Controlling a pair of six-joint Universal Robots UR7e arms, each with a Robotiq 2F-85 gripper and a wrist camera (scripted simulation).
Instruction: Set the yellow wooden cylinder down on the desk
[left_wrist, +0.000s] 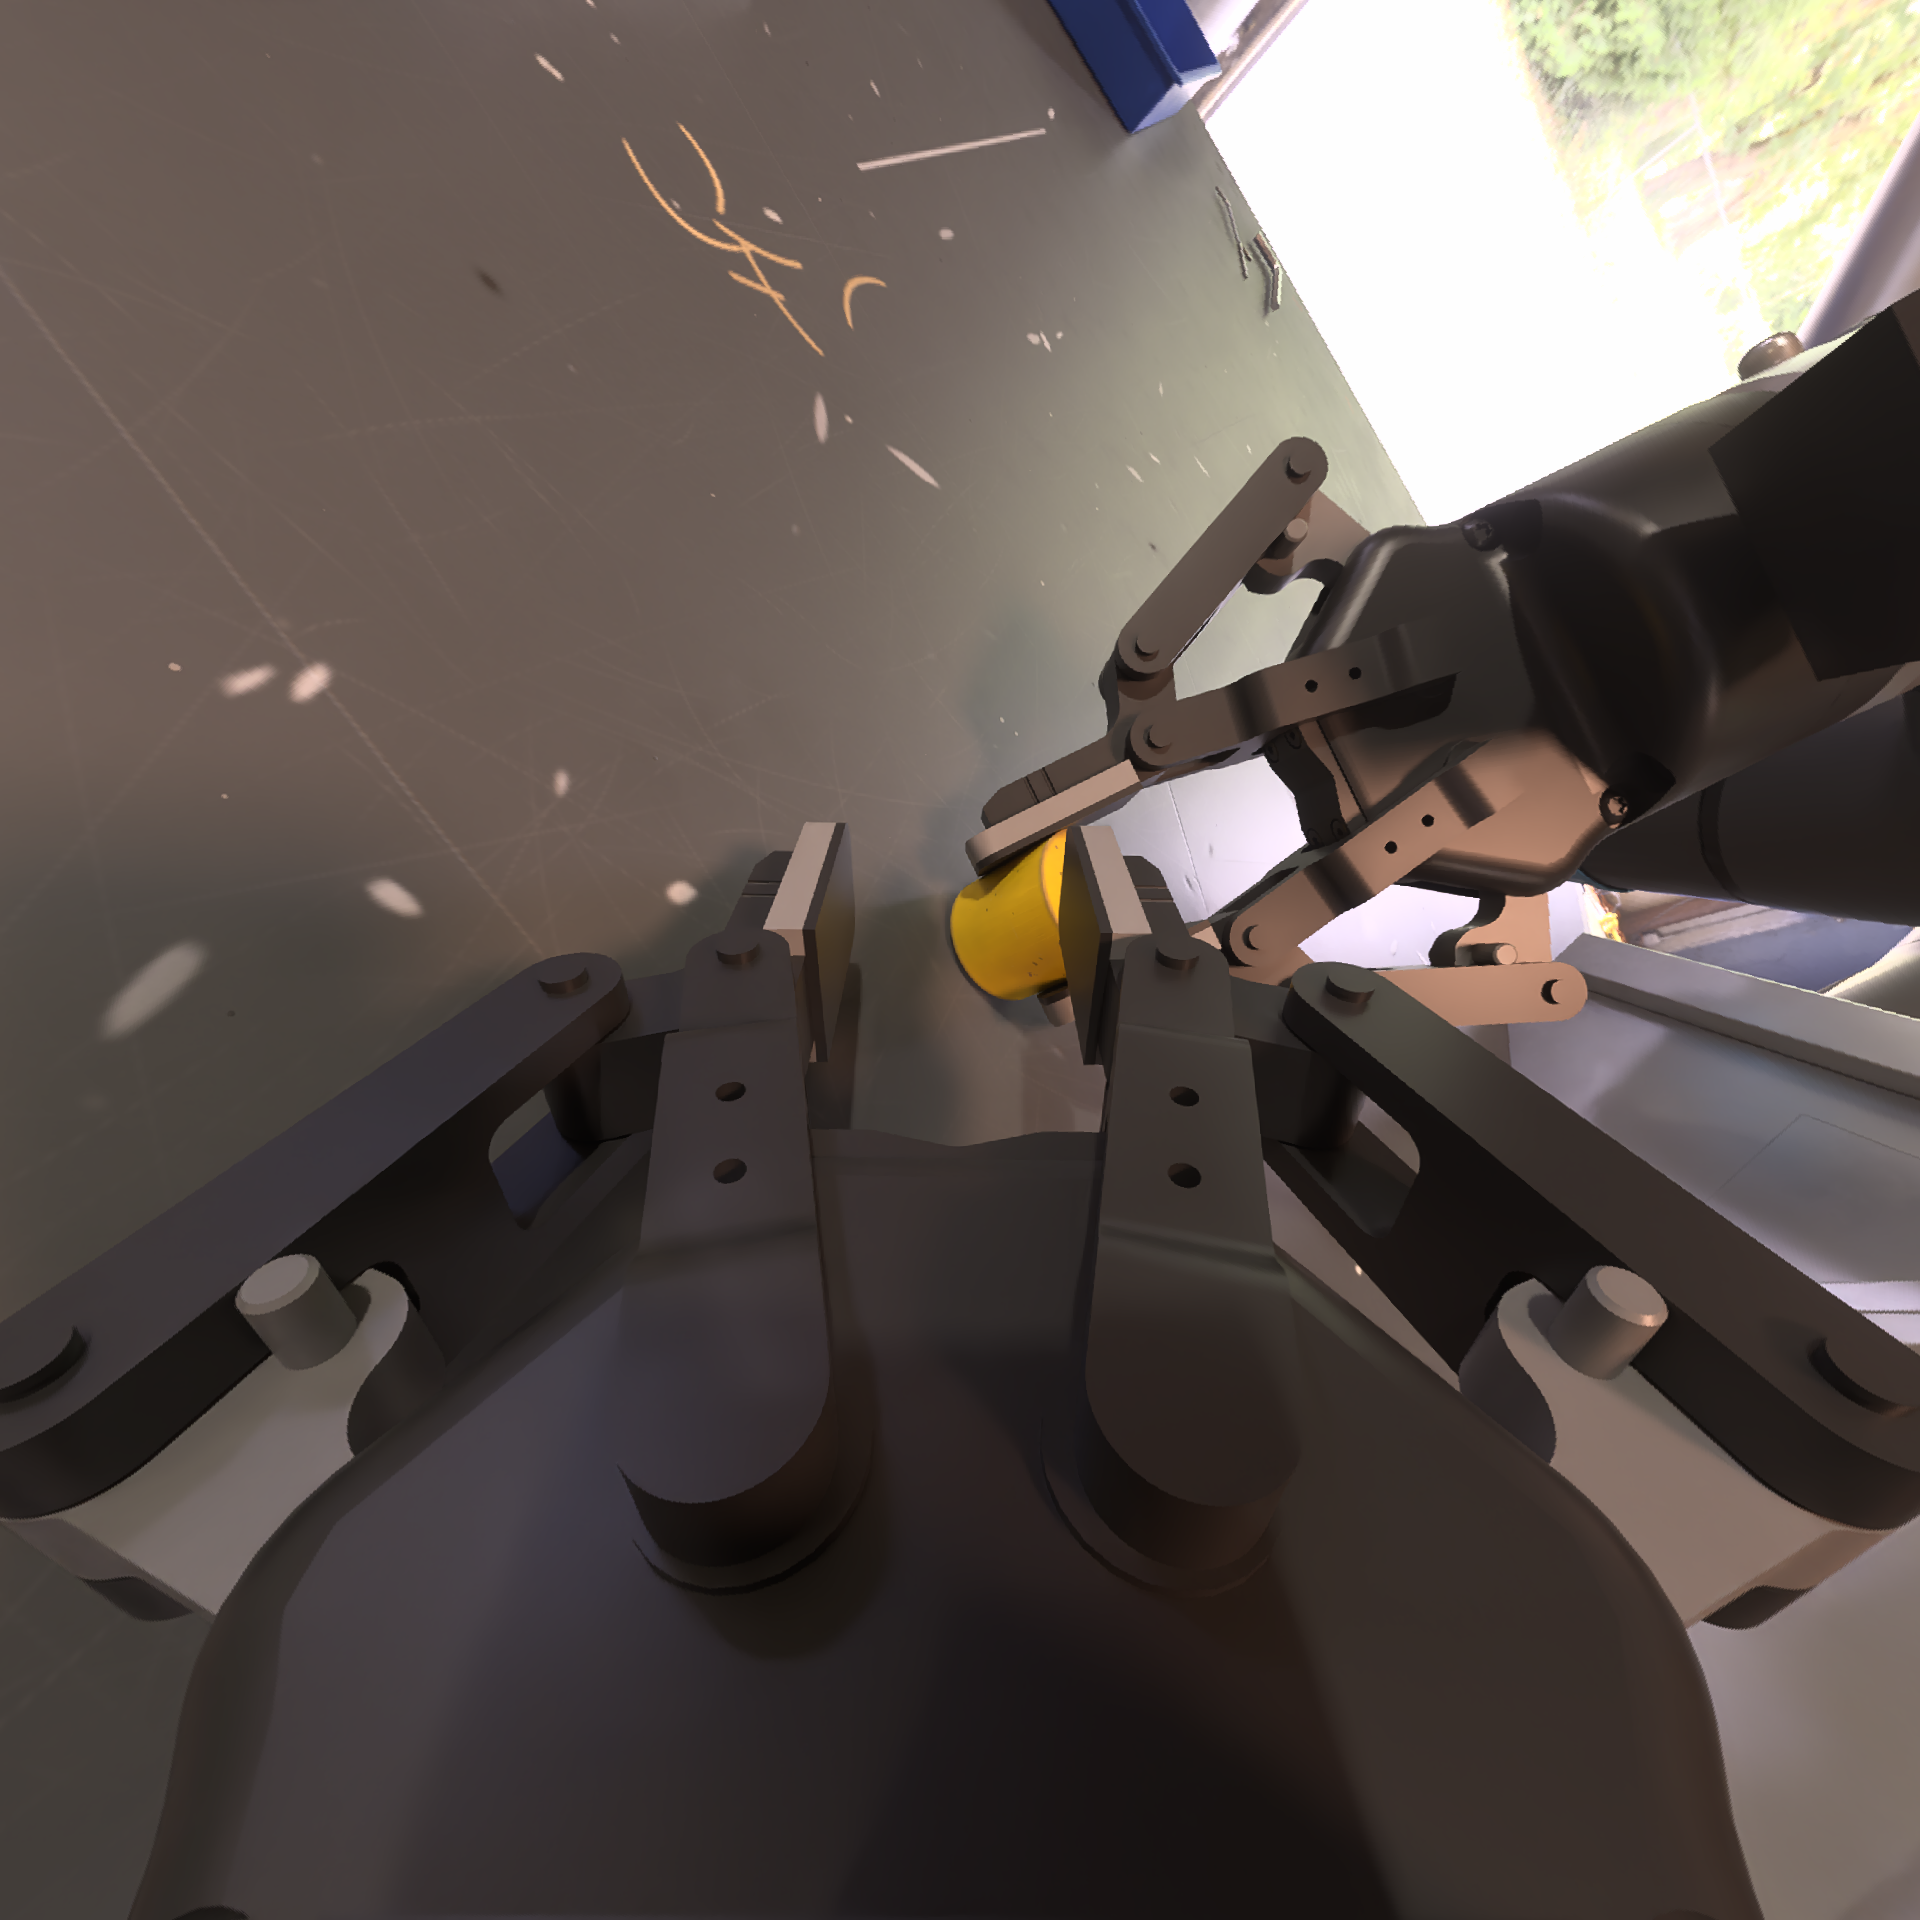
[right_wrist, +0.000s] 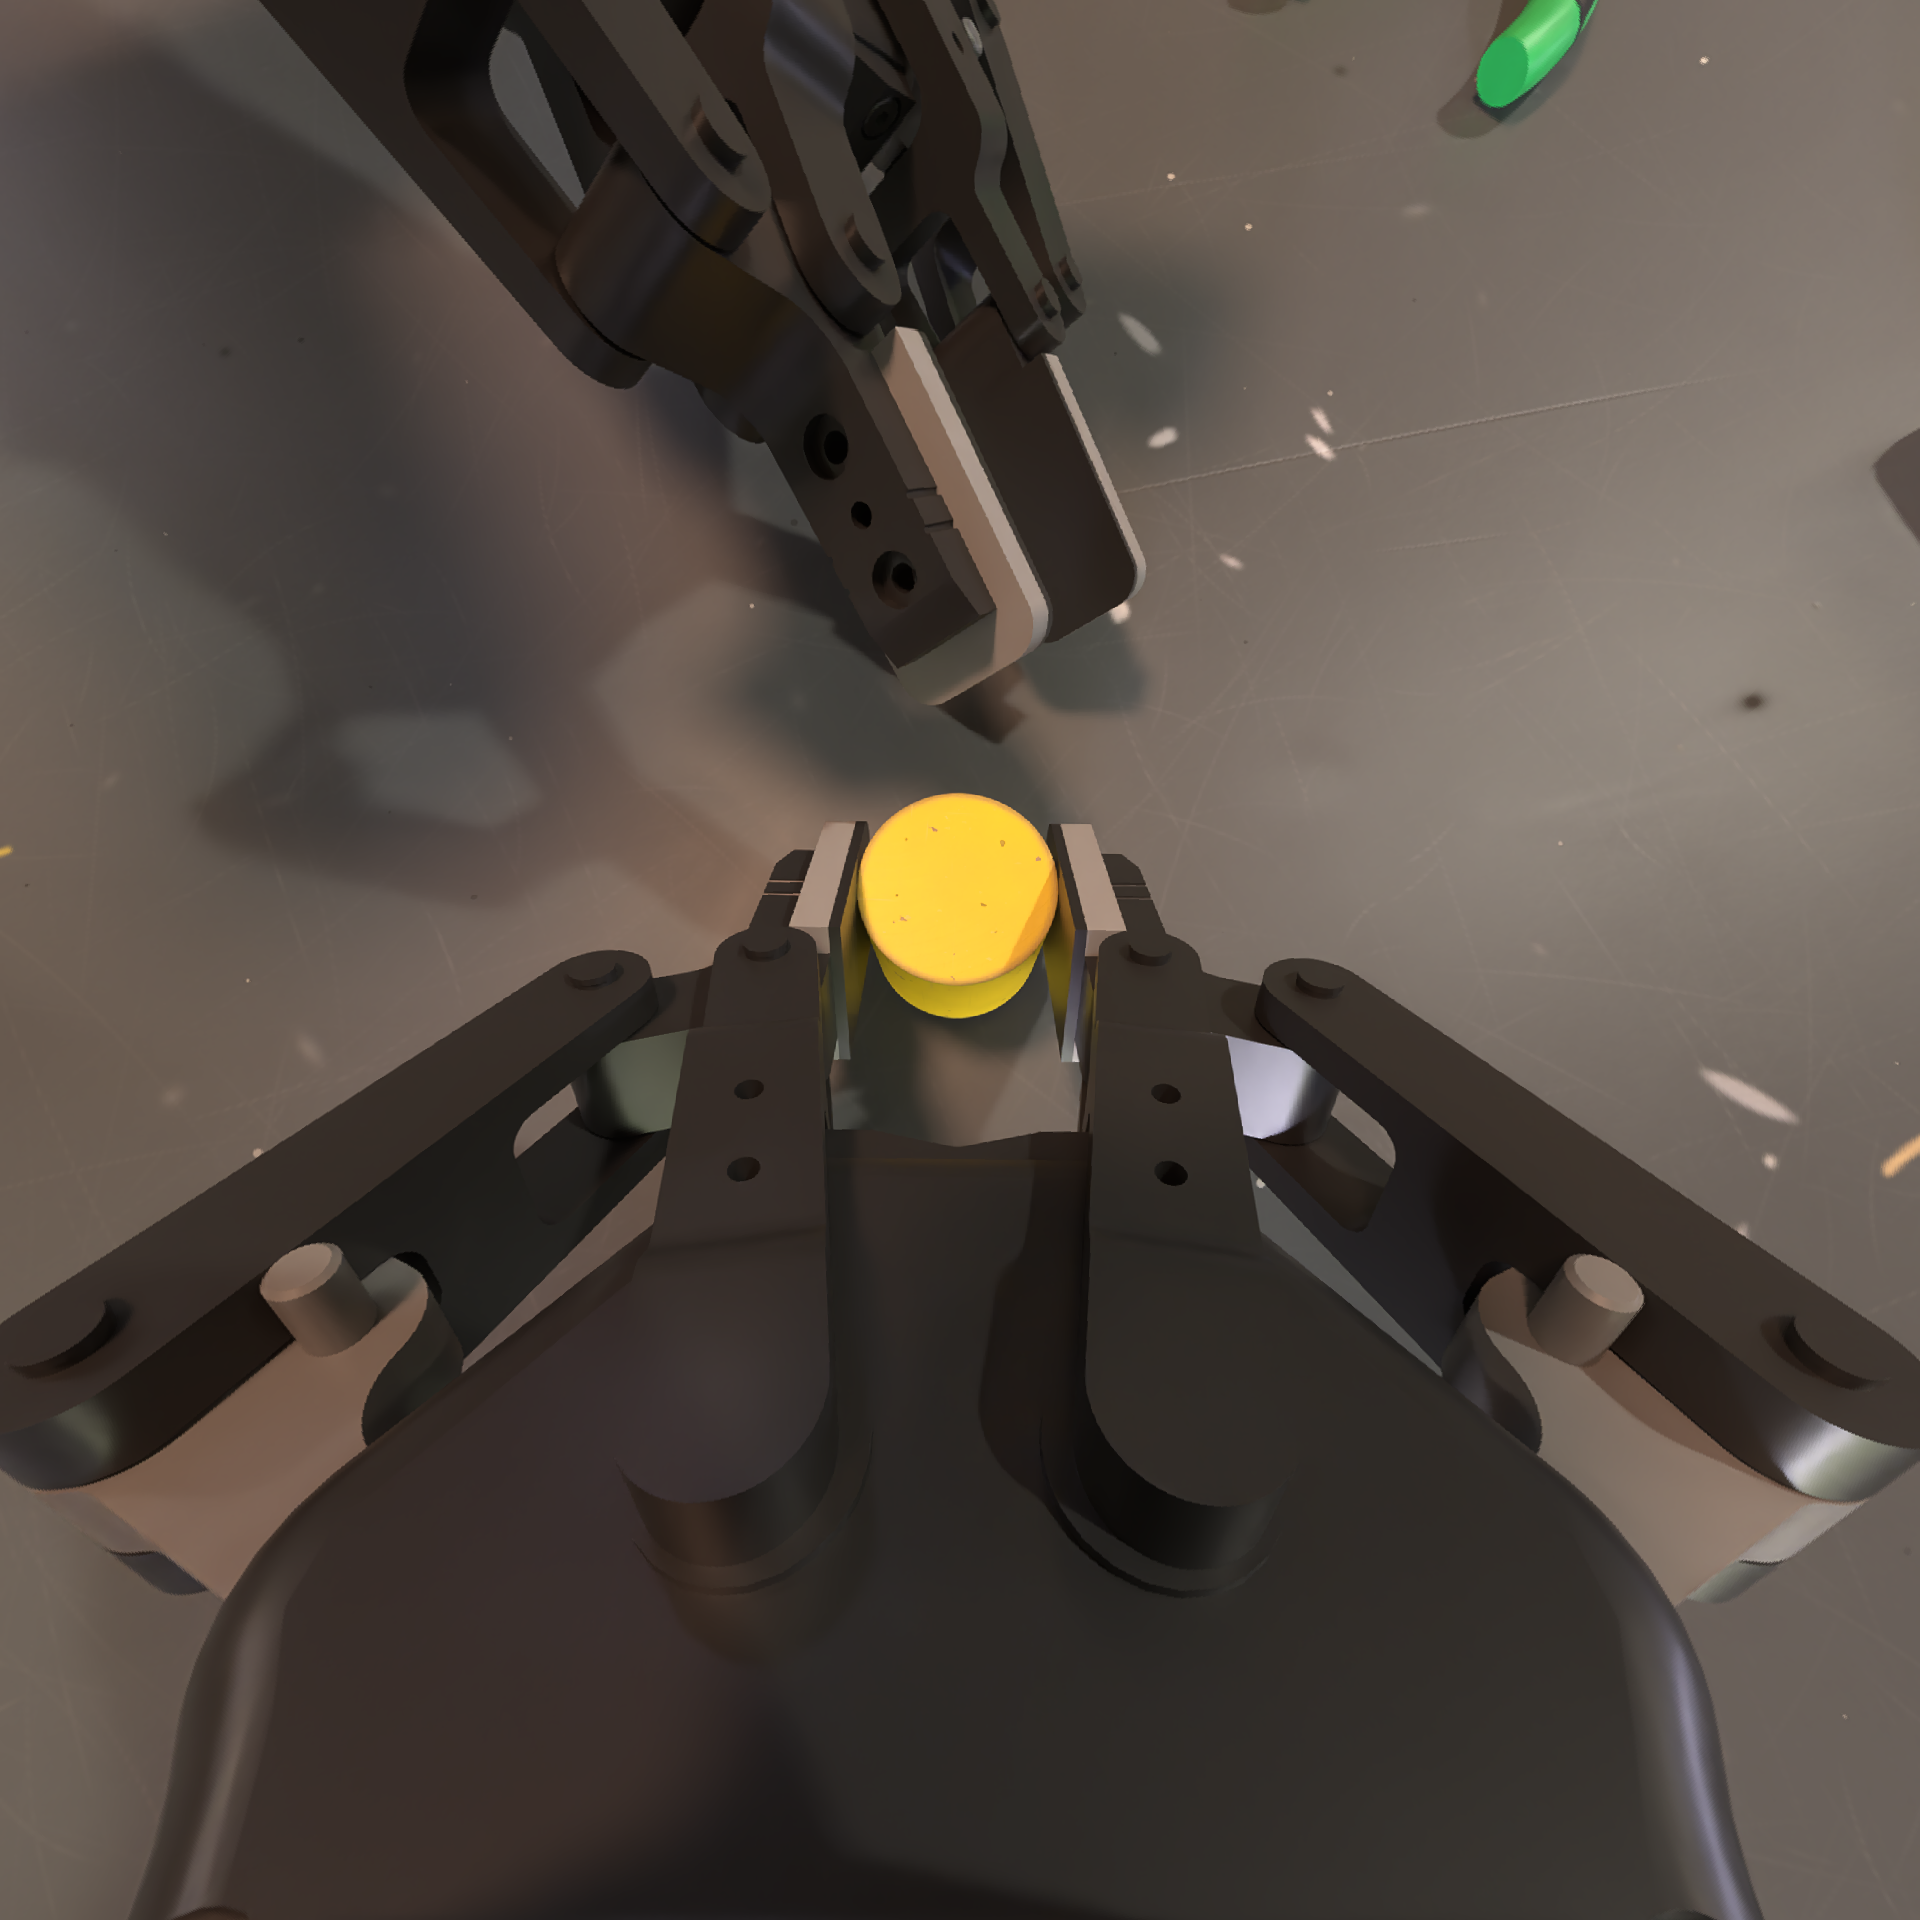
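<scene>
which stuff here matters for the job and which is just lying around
Job:
- yellow cylinder, gripped by the right pincer
- desk, where it goes

Lying about:
- green cylinder, far off on the desk
- blue box at the desk's edge
- left pincer, open, holding nothing

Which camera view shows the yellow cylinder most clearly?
The right wrist view: the yellow cylinder sits centred between the right gripper fingers, its round end face fully visible. The left wrist view shows only part of its side, behind a finger.
</scene>
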